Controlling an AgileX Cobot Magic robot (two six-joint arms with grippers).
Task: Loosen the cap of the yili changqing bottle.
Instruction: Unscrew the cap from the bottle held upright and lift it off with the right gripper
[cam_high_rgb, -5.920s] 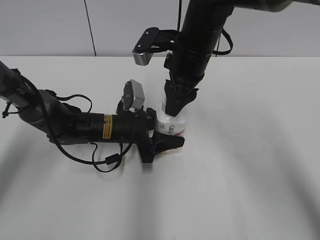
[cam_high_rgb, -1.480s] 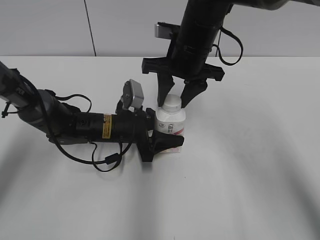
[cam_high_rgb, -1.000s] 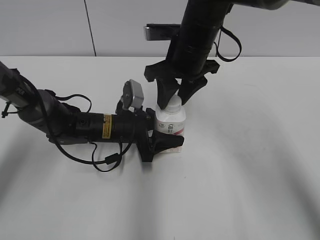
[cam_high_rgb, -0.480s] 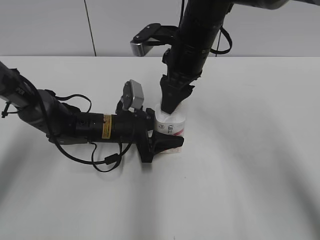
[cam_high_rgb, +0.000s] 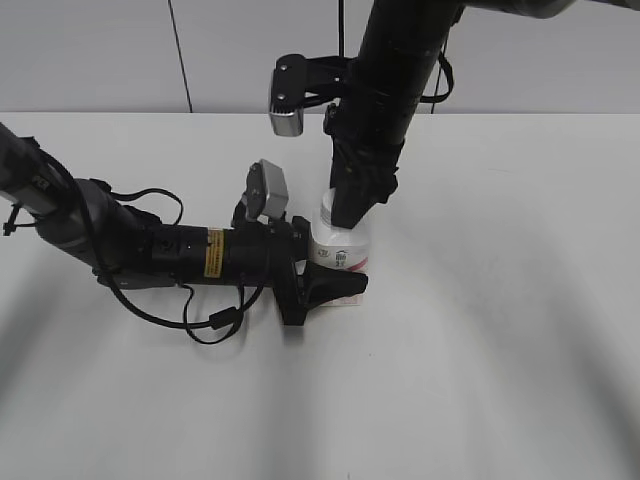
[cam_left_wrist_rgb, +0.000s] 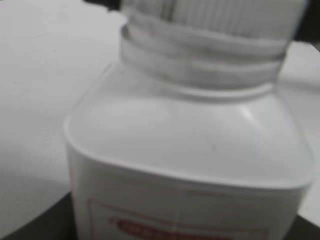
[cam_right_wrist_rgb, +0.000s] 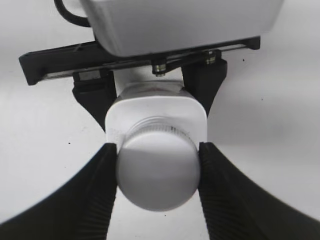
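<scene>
The yili changqing bottle (cam_high_rgb: 342, 250) stands upright at the table's middle, white with a pink-red label. My left gripper (cam_high_rgb: 330, 285) lies low along the table and is shut on the bottle's body; the left wrist view shows the bottle's shoulder (cam_left_wrist_rgb: 190, 135) and neck close up. My right gripper (cam_high_rgb: 350, 212) comes straight down from above and is shut on the white cap (cam_right_wrist_rgb: 157, 169), one black finger on each side of it. In the exterior view the cap is mostly hidden behind the right fingers.
The bottle stands on a white table (cam_high_rgb: 480, 330). The left arm (cam_high_rgb: 160, 250) with its cables lies across the table's left side. A grey wall (cam_high_rgb: 100, 55) runs behind the table.
My right gripper, already on the cap 1.5 s ago, has turned with it about its vertical axis. The left arm and bottle have stayed put.
</scene>
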